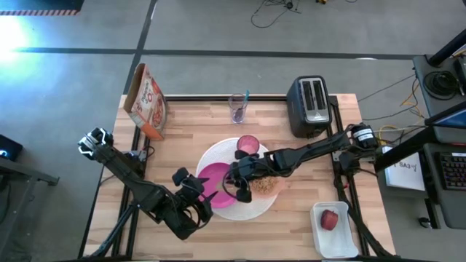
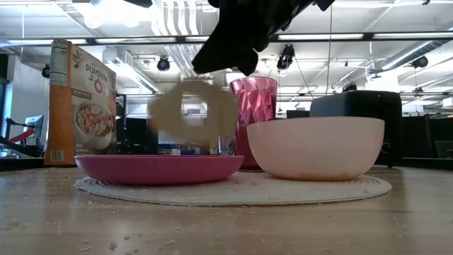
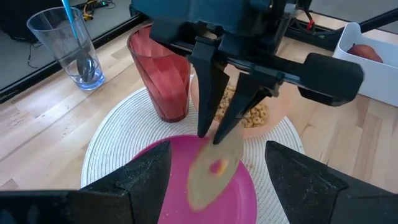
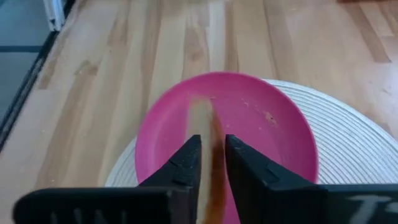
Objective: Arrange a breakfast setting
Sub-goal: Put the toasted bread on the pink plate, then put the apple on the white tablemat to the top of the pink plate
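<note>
Right gripper (image 4: 213,163) releases the bagel (image 2: 192,108) on edge, straight above the magenta plate (image 1: 215,183), about 9 o'clock of the bowl (image 2: 315,147). Left gripper (image 3: 219,180), fingers apart, waits nearby.

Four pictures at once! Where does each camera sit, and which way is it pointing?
High: above the table, looking straight down; both arms show.
Low: at tabletop height, looking across at the magenta plate and bowl; the right gripper hangs in from above.
Left wrist: on the left arm, facing the tumbler; its own fingers frame the bottom.
Right wrist: on the right arm, looking down at the plate past its fingers.
All four share the magenta plate; the blurred bagel shows above it.
</note>
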### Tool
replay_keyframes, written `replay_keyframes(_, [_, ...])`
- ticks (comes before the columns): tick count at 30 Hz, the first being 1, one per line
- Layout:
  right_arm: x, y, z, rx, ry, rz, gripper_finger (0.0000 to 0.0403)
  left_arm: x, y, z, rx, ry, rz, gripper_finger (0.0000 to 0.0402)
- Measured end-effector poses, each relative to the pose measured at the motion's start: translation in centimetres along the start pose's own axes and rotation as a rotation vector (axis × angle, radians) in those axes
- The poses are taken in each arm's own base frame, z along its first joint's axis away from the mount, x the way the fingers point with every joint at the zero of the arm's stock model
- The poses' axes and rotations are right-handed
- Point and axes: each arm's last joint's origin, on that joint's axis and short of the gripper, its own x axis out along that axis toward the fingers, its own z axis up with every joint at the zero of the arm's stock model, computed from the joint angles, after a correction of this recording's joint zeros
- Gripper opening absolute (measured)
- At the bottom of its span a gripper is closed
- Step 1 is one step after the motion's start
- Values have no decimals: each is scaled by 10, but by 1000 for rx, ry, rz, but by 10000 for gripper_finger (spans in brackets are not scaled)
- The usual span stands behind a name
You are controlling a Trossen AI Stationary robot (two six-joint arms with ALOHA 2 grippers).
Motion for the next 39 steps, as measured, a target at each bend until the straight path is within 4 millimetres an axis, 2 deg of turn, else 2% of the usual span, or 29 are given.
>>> replay_keyframes(6, [-1, 0, 2, -8, -17, 9, 102, 0, 0, 0, 0, 0, 0, 242])
replay_keyframes(11, [-11, 1, 7, -19, -37, 11, 113, 0, 0, 0, 4, 1, 3, 242])
replay_keyframes(15, [-34, 1, 14, -34, -40, 7, 108, 0, 1, 0, 8, 2, 5, 242])
replay_keyframes(22, [-90, -7, 25, -3, -41, -20, 94, 0, 2, -1, 19, -1, 15, 242])
replay_keyframes(26, [-119, -11, 24, 2, -21, -111, 95, 0, 3, -1, 31, -12, 29, 242])
replay_keyframes(30, [-131, -15, 12, 64, -18, -194, 99, 0, 6, -2, 38, -6, 49, 242])
replay_keyframes(39, [-124, -22, -44, 298, 23, -210, 100, -3, 15, 0, 58, 7, 82, 242])
